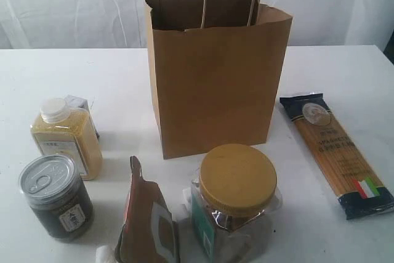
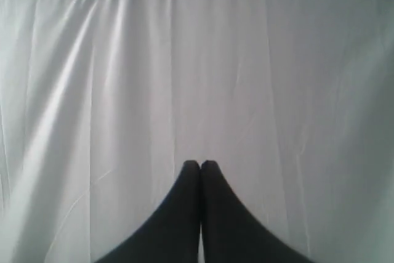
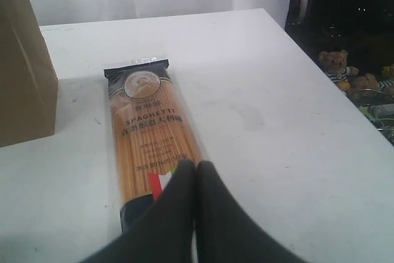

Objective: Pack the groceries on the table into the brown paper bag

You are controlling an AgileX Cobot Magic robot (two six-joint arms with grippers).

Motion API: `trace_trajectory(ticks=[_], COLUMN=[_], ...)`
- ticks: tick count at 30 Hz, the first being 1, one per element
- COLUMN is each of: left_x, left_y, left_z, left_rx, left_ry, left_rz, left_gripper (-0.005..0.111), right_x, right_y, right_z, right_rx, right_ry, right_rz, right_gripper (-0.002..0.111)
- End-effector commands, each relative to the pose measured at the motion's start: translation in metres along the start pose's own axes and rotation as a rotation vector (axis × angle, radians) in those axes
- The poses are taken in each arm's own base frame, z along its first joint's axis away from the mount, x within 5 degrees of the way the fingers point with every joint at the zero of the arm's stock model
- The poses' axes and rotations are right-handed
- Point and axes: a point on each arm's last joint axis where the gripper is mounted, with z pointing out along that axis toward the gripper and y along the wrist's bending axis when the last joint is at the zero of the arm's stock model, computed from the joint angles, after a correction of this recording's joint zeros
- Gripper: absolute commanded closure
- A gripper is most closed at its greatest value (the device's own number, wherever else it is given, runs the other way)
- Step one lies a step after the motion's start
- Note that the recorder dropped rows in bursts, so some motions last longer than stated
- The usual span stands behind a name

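- spaghetti packet (image 3: pixel 151 146) flat on bench (image 3: pixel 277 121), near upright brown paper bag (image 1: pixel 215 84).
- right gripper (image 3: pixel 196 163) fingers pressed together over packet's flag end; left gripper (image 2: pixel 200 163) same, empty, facing curtain (image 2: pixel 184 60).
- Likely next: spread right fingers, grip across packet's middle, drop it end-first into bag.

The spaghetti packet (image 1: pixel 335 152), right of the exterior frame, reads "SPAGHETTI" in capitals in the right wrist view; the Chinese characters below are too blurred to read; the labels on the yellow-grain bottle (image 1: pixel 66 137), dark can (image 1: pixel 56 196) and jar (image 1: pixel 234 204) are illegible.

left jaws pressed together, fingertips (image 2: pixel 191 173) touching; right jaws likewise closed, fingertips (image 3: pixel 184 173) touching; both empty.
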Motion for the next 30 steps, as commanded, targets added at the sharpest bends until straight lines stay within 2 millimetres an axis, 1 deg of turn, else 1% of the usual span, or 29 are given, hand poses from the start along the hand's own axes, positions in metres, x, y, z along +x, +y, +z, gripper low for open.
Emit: trace_trajectory(ticks=[1, 2, 3, 4, 5, 7, 8, 9, 12, 14, 16, 18, 19, 20, 21, 23, 24, 25, 27, 30], left_x=[0.019, 0.029, 0.048, 0.057, 0.072, 0.082, 0.084, 0.086, 0.088, 0.088, 0.088, 0.088, 0.088, 0.09, 0.092, 0.1, 0.106, 0.109, 0.114, 0.115], left_y=[-0.025, -0.031, -0.039, -0.042, -0.046, -0.051, -0.052, -0.054, -0.056, -0.056, -0.057, -0.057, -0.057, -0.057, -0.057, -0.056, -0.056, -0.056, -0.056, -0.057], left_z=[0.037, 0.04, 0.041, 0.04, 0.035, 0.025, 0.021, 0.013, -0.001, -0.007, -0.01, -0.011, -0.012, -0.013, -0.016, -0.021, -0.026, -0.028, -0.033, -0.034], left_rx=[0.224, 0.285, 0.375, 0.414, 0.484, 0.567, 0.595, 0.648, 0.734, 0.809, 0.893, 0.968, 1.018, 1.037, 1.05, 1.035, 1.026, 1.02, 1.024, 1.024], left_ry=[0.372, 0.477, 0.648, 0.728, 0.869, 1.014, 1.058, 1.137, 1.265, 1.301, 1.288, 1.253, 1.231, 1.227, 1.231, 1.252, 1.263, 1.27, 1.289, 1.291], left_rz=[0.174, 0.18, 0.186, 0.183, 0.175, 0.162, 0.158, 0.149, 0.133, 0.17, 0.242, 0.315, 0.364, 0.382, 0.388, 0.354, 0.34, 0.329, 0.309, 0.284], left_gripper=[0.107, 0.107, 0.107, 0.107, 0.107, 0.107, 0.107, 0.107, 0.107, 0.107, 0.104, 0.093, 0.075, 0.062, 0.048, 0.021, 0.009, 0.001, 0.002, 0.002], right_x=[0.001, 0.001, 0.001, 0.001, 0.001, 0.001, 0.001, 0.001, 0.001, 0.001, 0.001, 0.001, 0.001, 0.001, 0.001, 0.001, 0.001, 0.001, 0.001, 0.001], right_y=[0.0, 0.0, 0.0, 0.0, 0.0, 0.0, 0.0, 0.0, 0.0, 0.0, 0.0, 0.0, 0.0, 0.0, 0.0, 0.0, 0.0, 0.0, 0.0, 0.0], right_z=[0.0, 0.0, 0.0, 0.0, 0.0, 0.0, 0.0, 0.0, 0.0, 0.0, 0.0, 0.0, 0.0, 0.0, 0.0, 0.0, 0.0, 0.0, 0.0, 0.0], right_rx=[0.003, 0.003, 0.003, 0.003, 0.003, 0.003, 0.003, 0.003, 0.003, 0.003, 0.003, 0.003, 0.003, 0.003, 0.003, 0.003, 0.003, 0.003, 0.003, 0.003], right_ry=[-0.003, -0.003, -0.003, -0.003, -0.003, -0.003, -0.003, -0.003, -0.003, -0.003, -0.003, -0.003, -0.003, -0.004, -0.004, -0.004, -0.004, -0.004, -0.004, -0.004], right_rz=[0.008, 0.008, 0.008, 0.008, 0.008, 0.008, 0.008, 0.008, 0.008, 0.008, 0.008, 0.008, 0.008, 0.006, 0.006, 0.006, 0.006, 0.006, 0.006, 0.006], right_gripper=[0.108, 0.108, 0.108, 0.108, 0.108, 0.108, 0.108, 0.108, 0.108, 0.108, 0.108, 0.108, 0.108, 0.108, 0.108, 0.108, 0.108, 0.108, 0.108, 0.108])
